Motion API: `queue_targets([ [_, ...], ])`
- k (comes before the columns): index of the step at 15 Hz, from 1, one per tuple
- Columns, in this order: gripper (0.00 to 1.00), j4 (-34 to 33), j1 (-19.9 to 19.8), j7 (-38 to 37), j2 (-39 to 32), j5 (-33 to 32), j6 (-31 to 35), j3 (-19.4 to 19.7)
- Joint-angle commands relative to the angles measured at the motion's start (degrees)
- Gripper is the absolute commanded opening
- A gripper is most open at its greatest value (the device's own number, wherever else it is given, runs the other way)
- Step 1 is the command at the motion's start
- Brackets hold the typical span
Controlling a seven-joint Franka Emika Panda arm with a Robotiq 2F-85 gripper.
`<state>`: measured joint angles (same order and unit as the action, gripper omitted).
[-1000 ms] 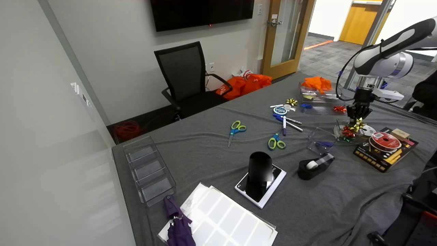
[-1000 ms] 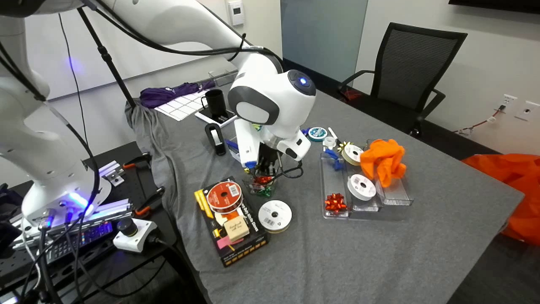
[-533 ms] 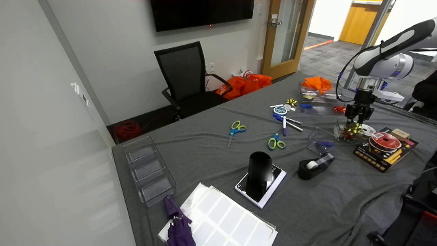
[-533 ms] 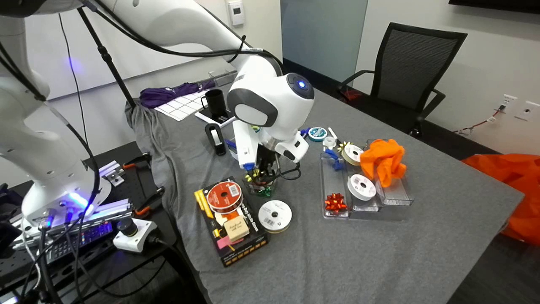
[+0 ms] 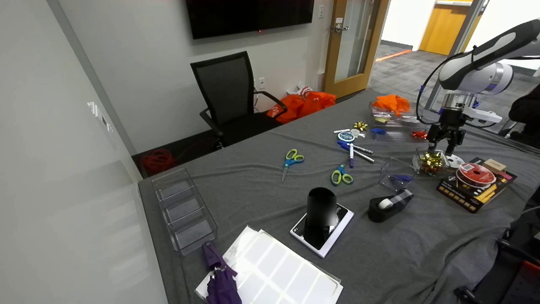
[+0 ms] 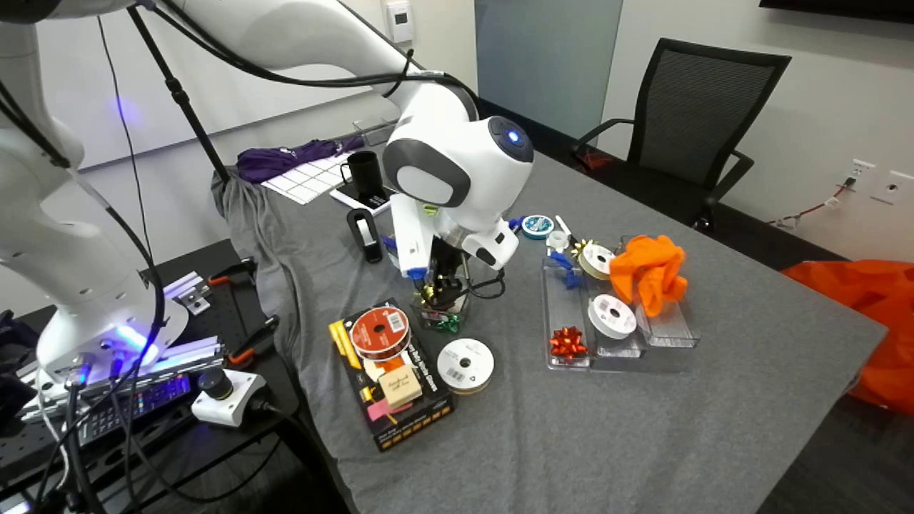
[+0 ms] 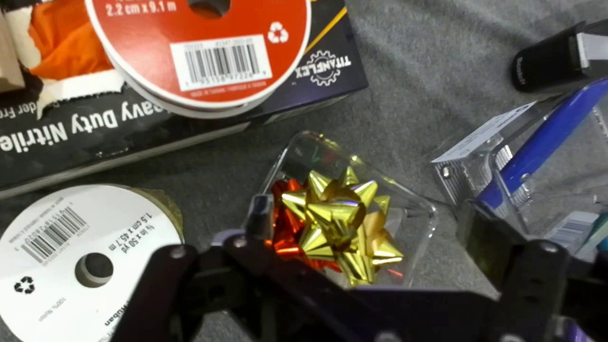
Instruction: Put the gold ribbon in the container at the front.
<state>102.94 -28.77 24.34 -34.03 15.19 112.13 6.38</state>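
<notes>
The gold bow lay inside the clear box, loops upward and partly over a red bow. It looked very light — folded foil, springy rather than stiff, slick on its shiny faces — and its pointed loops would likely crease under a hard squeeze. The best hold seemed to be low across the middle, where the loops gathered, with gentle pressure. If this box was the one meant, the placing looked done, and what remained was probably to lift straight away.

The gripper stood over the box, its fingers wide apart and nothing held between them. Whether either fingertip touched the rim could not be told, so a snag seemed possible.

The box was hard, see-through plastic with rounded corners. Near it lay a flat white spool; a red spool sat on a cardboard glove box. A second clear box stood close by. Beneath it all ran soft gray cloth.
</notes>
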Motion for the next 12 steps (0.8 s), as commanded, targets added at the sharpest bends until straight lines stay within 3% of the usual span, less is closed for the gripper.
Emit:
queue_targets([
  [1,1.0,0.91,-0.05,0.85,3.32,1.95,-4.31,0.16],
  [8,1.0,-0.44,1.12,1.47,5.59,6.26,0.58,0.14],
  [12,1.0,-2.87,3.09,-1.64,5.06,5.55,4.27,0.48],
])
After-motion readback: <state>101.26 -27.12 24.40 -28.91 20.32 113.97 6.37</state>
